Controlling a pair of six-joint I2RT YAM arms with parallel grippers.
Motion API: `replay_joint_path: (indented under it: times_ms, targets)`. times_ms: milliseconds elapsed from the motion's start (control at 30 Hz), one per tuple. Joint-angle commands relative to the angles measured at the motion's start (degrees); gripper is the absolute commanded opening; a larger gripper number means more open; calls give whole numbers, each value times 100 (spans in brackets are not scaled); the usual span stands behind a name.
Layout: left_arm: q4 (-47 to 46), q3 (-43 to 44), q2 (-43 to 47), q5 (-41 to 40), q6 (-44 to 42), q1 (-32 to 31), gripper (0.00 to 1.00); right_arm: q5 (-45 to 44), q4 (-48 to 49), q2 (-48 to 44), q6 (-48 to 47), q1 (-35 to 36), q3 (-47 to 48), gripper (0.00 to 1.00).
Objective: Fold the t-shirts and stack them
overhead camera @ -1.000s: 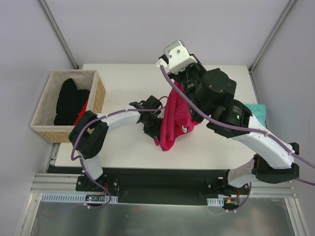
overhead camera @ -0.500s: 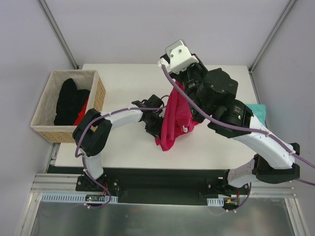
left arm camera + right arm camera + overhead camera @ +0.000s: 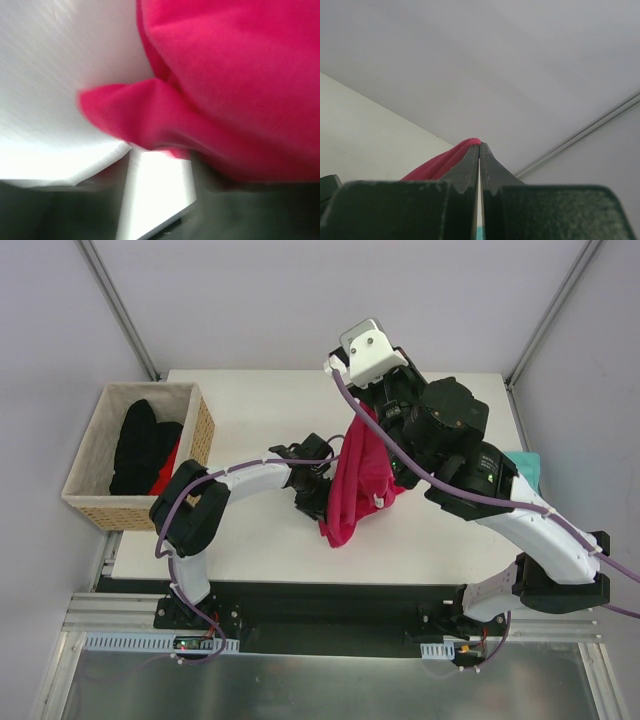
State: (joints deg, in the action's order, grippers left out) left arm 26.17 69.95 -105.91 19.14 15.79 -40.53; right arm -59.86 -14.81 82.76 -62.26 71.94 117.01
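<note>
- We judge the step in hand to be spreading the pink t-shirt (image 3: 352, 485) before its first fold: it hangs in a crumpled bunch over the middle of the tabletop (image 3: 250, 540), and its lowest folds reach down towards the near edge.
- To do this well, we would have the left gripper (image 3: 318, 495) take one layer at the hem or a sleeve rather than a fistful. The two arms can then draw apart until the cloth is taut and lower it flat onto the bare tabletop.
- We would keep the pull gentle, because a jerk could tug the cloth out of the upper grip.
- The right gripper (image 3: 480, 146) is raised above the far half of the tabletop. Its jaws are pressed together on the top of the pink cloth, which comes out just behind the tips.
- The left gripper sits against the left side of the hanging cloth, low down. Its wrist view is close and blurred, filled with pink cloth, so we cannot tell whether its jaws have a hold.
- The teal t-shirt (image 3: 527, 465) lies at the right edge of the tabletop, mostly hidden by the right arm.
- A basket (image 3: 88, 455) with a black garment (image 3: 140, 445) stands beside the left edge.
</note>
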Motion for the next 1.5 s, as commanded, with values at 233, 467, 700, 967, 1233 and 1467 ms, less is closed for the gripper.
replay_joint_path:
  times_ms: [233,467,700,967,1233,1467]
  targets:
    - [63,80,70,-33,64,19,68,-140,198,-120,-111,-31,278,1]
    - [55,89,44,29,56,19,32,-132,198,-111,-128,-31,287,1]
    - [55,45,70,11,73,19,37,-114,224,-85,-129,-40,305,1]
    - [46,-61,62,99,91,19,28,-88,259,-58,-137,-75,314,1]
    - [11,-96,53,117,135,28,34,-70,285,-76,-111,-75,270,1]
    - [-139,-184,9,319,223,10,34,-53,285,-58,-111,-84,305,1]
